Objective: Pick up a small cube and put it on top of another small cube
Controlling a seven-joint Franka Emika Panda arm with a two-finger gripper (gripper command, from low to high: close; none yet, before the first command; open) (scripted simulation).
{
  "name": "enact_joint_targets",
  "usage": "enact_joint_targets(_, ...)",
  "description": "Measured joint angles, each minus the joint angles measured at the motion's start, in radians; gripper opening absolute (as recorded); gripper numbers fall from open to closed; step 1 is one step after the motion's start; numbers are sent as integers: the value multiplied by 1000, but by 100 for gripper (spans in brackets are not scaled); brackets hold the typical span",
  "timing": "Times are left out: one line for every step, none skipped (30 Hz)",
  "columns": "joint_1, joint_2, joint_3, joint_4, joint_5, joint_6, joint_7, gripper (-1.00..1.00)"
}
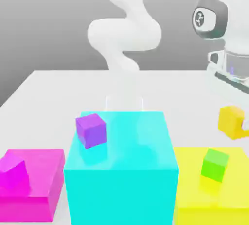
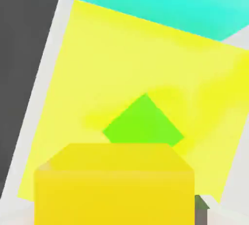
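The small yellow-orange cube hangs in the air at the exterior view's right, with my gripper shut on it. Below it and a little nearer the camera, the small bright green cube rests on a big yellow block. In the hand view the held yellow-orange cube sits close to the lens. The green cube lies just beyond it on the yellow block.
A tall cyan block stands in the middle with a small purple cube on top. A low magenta block at the exterior view's left carries a small magenta cube. The white arm rises behind. The cyan block borders the yellow one.
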Motion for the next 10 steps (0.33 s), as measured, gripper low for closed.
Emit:
enact_joint_targets(-5,16,0,-5,-17,16,15,-100)
enact_joint_targets(-9,34,1,-10,-34,35,29,-100)
enact_joint_targets(-12,53,2,-14,-51,54,42,-100)
enact_joint_targets(-14,72,3,-19,-68,75,54,-100)
enact_joint_targets(-16,93,5,-23,-84,97,67,-100)
enact_joint_targets(-13,114,2,-28,-101,120,79,-100)
enact_joint_targets(-9,135,0,-33,-116,143,91,100)
enact_joint_targets(-9,135,0,-33,-116,143,91,100)
enact_joint_targets(-9,135,0,-33,-116,143,91,100)
enact_joint_targets(-9,135,0,-33,-116,143,91,100)
